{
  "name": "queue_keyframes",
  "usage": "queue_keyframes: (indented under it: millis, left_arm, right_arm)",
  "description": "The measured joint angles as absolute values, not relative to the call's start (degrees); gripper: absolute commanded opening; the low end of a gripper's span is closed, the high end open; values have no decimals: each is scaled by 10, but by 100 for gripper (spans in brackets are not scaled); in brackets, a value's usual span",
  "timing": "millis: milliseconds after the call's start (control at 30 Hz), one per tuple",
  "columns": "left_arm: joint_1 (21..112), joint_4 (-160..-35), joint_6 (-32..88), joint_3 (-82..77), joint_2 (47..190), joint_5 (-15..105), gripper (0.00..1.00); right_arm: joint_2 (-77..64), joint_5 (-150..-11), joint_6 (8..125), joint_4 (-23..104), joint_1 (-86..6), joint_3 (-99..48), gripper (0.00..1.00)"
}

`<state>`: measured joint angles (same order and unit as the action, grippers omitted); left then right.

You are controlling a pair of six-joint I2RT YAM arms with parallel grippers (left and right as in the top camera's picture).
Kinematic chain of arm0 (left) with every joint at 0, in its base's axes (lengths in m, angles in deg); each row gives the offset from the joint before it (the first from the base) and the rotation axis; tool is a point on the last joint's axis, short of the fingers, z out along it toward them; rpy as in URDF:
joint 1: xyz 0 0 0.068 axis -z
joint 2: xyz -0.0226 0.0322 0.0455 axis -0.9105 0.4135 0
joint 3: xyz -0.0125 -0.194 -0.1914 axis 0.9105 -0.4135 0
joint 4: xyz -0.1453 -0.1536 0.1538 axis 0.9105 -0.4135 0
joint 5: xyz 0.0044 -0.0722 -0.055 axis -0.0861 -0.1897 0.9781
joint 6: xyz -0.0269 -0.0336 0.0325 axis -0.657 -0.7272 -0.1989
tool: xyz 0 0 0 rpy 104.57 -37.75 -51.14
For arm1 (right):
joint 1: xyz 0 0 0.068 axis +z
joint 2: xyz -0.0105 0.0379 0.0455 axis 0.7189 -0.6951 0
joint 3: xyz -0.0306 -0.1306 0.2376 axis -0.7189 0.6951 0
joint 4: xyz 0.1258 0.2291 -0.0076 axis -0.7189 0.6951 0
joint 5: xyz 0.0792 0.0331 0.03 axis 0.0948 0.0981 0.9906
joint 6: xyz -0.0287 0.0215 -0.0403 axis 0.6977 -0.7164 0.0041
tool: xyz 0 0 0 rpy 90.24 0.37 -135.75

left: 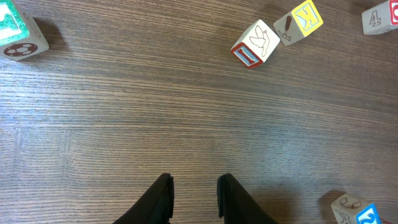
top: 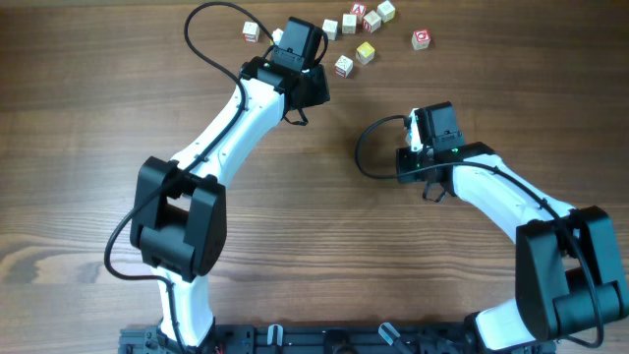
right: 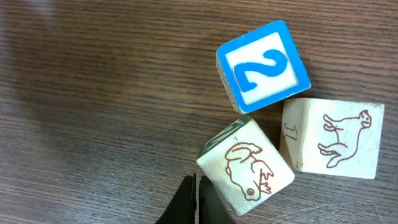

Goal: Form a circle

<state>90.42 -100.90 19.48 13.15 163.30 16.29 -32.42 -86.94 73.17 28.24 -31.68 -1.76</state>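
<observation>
R gripper (right: 196,191) shut beside 3-cube cluster (right: 245,165); L gripper (left: 194,194) slightly open, empty.

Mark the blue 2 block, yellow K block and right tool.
blue 2 block (right: 263,66): right wrist view, printed face.
yellow K block (left: 306,17): left wrist view, K face.
right tool (right: 197,186): right wrist view, between its fingertips.

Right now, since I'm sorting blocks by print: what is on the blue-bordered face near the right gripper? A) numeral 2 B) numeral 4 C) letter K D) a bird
A: in the right wrist view the blue-bordered block bears a blue 2 on white.
</observation>
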Motion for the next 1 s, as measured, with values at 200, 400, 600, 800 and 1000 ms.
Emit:
queue_keyframes:
  millis: [200,400,600,800,1000]
  left_arm:
    - [904,-1009,195,131,1633,163,27]
    - [904,-1009,195,131,1633,163,26]
    - [904,-1009,195,131,1633,163,24]
    - [904,-991,195,131,1633,163,24]
    - [904,-985,195,131,1633,163,24]
  right_arm:
    - [-324,-868,750,321,-317,-18,5]
    - [-324,-879,745,360,-317,-19,4]
    - [-293,-886,704,467,-317,-76,4]
    - [-206,-895,667,437,-318,-149,5]
    - [-251,-898,662,370,-324,-154,5]
